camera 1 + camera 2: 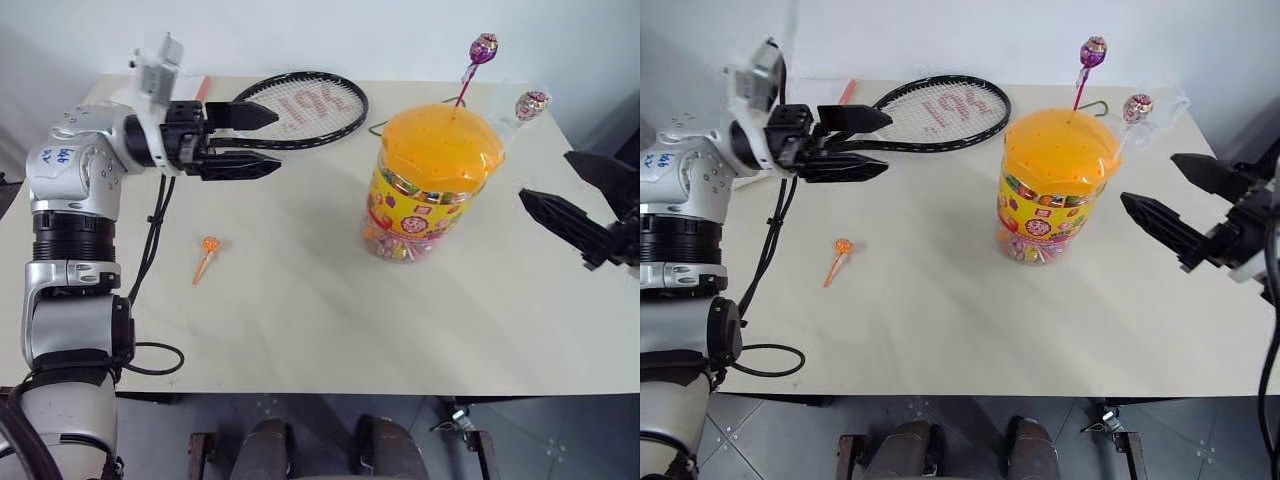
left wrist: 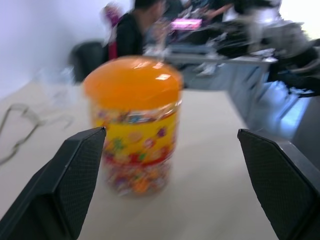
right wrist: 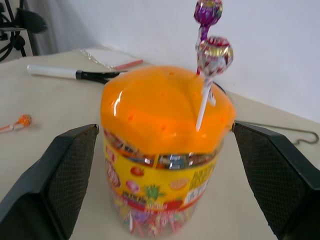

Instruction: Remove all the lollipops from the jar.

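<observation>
Left hand (image 1: 262, 141) hangs above the table (image 1: 300, 320), fingers spread and empty, pointing level toward the jar (image 1: 432, 185), which stands well apart to its right. Below it the orange lollipop (image 1: 209, 246) lies flat on the table, already out. A racket (image 1: 305, 108) lies behind. Two lollipops remain planted in the jar's lid, sticks near upright: purple (image 1: 483, 47) at the rear, pale (image 1: 531, 104) at the far-right edge. Right hand (image 1: 572, 199), fingers spread and empty, sits just beside the jar. Judgement: the right hand is nearer; the pale lollipop lies up and leftward from it.
</observation>
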